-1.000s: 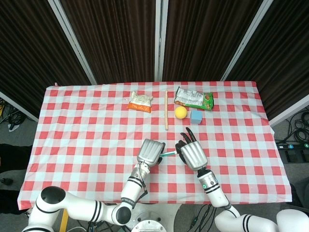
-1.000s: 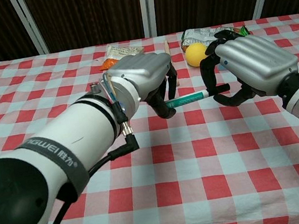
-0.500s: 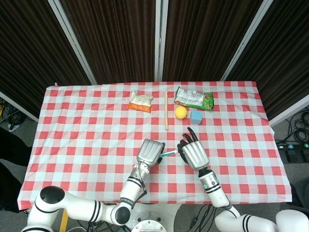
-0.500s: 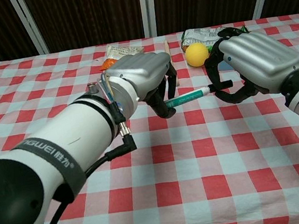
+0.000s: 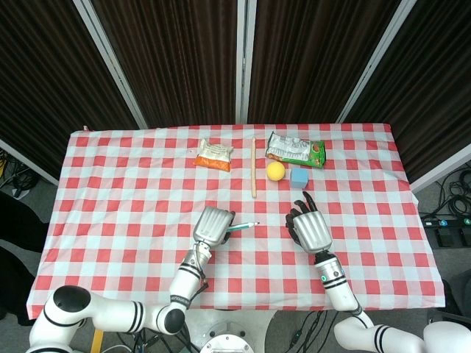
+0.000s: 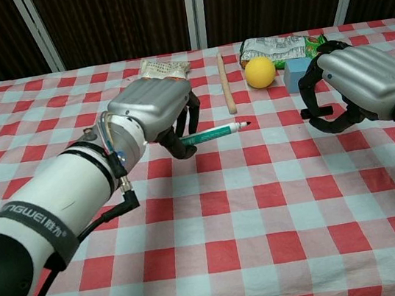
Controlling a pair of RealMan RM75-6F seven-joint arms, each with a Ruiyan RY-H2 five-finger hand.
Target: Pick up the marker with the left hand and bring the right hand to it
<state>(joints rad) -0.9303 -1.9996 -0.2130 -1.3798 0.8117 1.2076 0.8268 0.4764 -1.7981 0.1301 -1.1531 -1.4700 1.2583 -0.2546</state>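
Observation:
My left hand (image 5: 212, 224) (image 6: 151, 110) grips a green-and-white marker (image 5: 243, 227) (image 6: 214, 132) by its rear end and holds it level above the checked cloth. The marker's thin bare tip points toward my right hand. My right hand (image 5: 309, 228) (image 6: 359, 83) hovers well to the right of the tip, apart from the marker. Its fingers are curled around a short black piece (image 6: 323, 110) that looks like the marker's cap.
On the far half of the red-and-white checked table (image 5: 110, 191) lie a wooden stick (image 5: 252, 168) (image 6: 226, 88), a yellow ball (image 5: 275, 170) (image 6: 260, 71), a blue cube (image 5: 298, 177), a green snack bag (image 5: 296, 149) and an orange packet (image 5: 214, 154).
The hands have drawn apart: the left moved left with the marker, the right moved right. The black cap end has come off the marker and stays in the right hand; the tip is now bare.

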